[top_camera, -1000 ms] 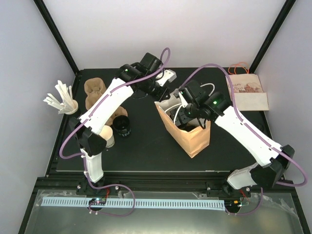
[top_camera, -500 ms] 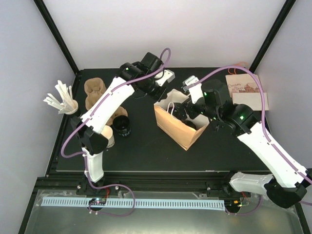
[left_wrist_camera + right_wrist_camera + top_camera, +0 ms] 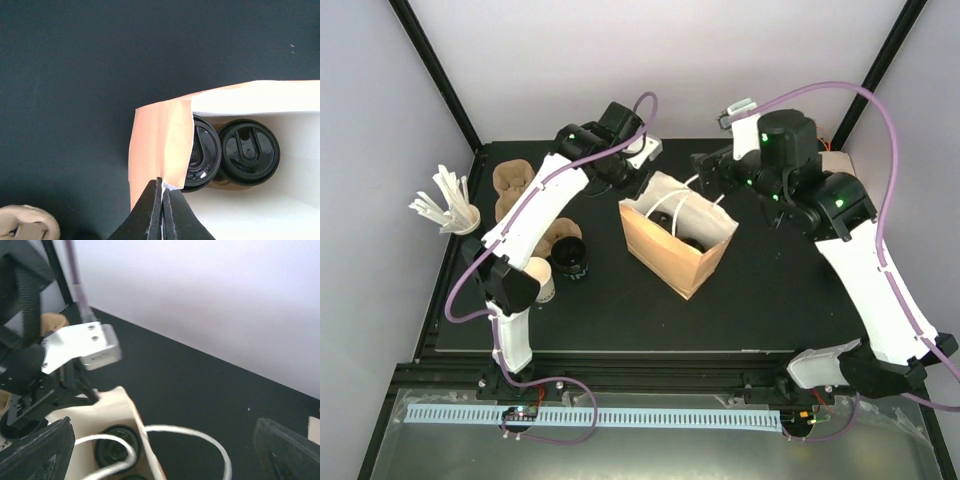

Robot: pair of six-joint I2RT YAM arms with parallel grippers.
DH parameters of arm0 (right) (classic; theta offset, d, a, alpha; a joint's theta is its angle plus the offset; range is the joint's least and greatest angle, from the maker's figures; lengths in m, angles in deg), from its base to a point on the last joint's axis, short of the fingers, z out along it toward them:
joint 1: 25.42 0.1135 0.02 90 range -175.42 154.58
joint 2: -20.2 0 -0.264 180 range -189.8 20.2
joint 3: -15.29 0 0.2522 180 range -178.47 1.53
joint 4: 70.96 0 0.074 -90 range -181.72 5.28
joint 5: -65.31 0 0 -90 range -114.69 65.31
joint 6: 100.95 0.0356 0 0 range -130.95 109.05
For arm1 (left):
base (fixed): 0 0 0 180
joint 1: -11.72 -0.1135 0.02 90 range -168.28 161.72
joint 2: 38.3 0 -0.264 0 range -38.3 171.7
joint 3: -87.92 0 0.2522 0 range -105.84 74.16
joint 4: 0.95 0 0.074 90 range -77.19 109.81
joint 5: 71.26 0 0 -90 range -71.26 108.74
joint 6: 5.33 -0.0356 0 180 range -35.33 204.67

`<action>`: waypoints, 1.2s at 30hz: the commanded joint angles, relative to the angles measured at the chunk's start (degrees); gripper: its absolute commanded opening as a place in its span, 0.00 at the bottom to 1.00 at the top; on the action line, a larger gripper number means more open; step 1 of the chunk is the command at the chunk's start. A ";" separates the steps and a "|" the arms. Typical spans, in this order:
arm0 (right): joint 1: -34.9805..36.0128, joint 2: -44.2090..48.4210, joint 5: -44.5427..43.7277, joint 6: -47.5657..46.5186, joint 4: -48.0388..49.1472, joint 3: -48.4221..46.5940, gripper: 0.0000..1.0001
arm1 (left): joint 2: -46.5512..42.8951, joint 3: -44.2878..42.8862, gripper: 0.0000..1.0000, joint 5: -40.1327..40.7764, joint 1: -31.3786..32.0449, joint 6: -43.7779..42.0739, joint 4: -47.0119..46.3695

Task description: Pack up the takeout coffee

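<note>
A brown paper bag (image 3: pixel 672 255) stands open mid-table with white cord handles (image 3: pixel 186 432). Two takeout coffee cups with black lids (image 3: pixel 248 151) sit side by side inside it. My left gripper (image 3: pixel 642 181) is at the bag's far left corner, shut on the bag's rim (image 3: pixel 161 150); in the left wrist view its jaws (image 3: pixel 162 184) pinch the paper edge flat. My right gripper (image 3: pixel 708 175) hangs open above the table just behind the bag's far right side, holding nothing; its fingertips (image 3: pixel 40 450) frame the bag mouth from above.
Two more cups (image 3: pixel 570 258) stand at the left of the mat beside my left arm. Brown pulp cup carriers (image 3: pixel 515 188) lie at the far left, and a holder of white stirrers (image 3: pixel 445 205) stands off the mat's left edge.
My right gripper has come up out of the bag and drawn back and away, still open. The bag has shifted left and stands straighter. The left gripper keeps its pinch on the rim.
</note>
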 commanded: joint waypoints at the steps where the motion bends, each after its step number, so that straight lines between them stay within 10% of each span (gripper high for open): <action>1: -4.73 -0.32 3.59 4.63 -4.83 -5.12 1.00 | 0.74 -2.71 0.01 3.61 -3.80 2.87 -2.64; 15: -7.73 6.41 -1.14 12.85 -0.38 6.55 1.00 | 4.88 -4.88 0.03 1.25 -15.37 10.62 -22.07; 24: -7.78 19.08 -4.51 14.98 12.75 26.68 1.00 | -3.00 -1.61 0.86 3.97 -15.38 10.28 -23.94; 31: -7.75 39.52 -5.76 15.42 41.07 52.83 1.00 | -26.64 23.95 0.98 8.65 -15.38 7.42 -33.37; 36: -7.62 37.47 -1.24 17.71 37.64 52.05 1.00 | -47.07 46.91 0.99 14.28 -15.96 9.45 -42.02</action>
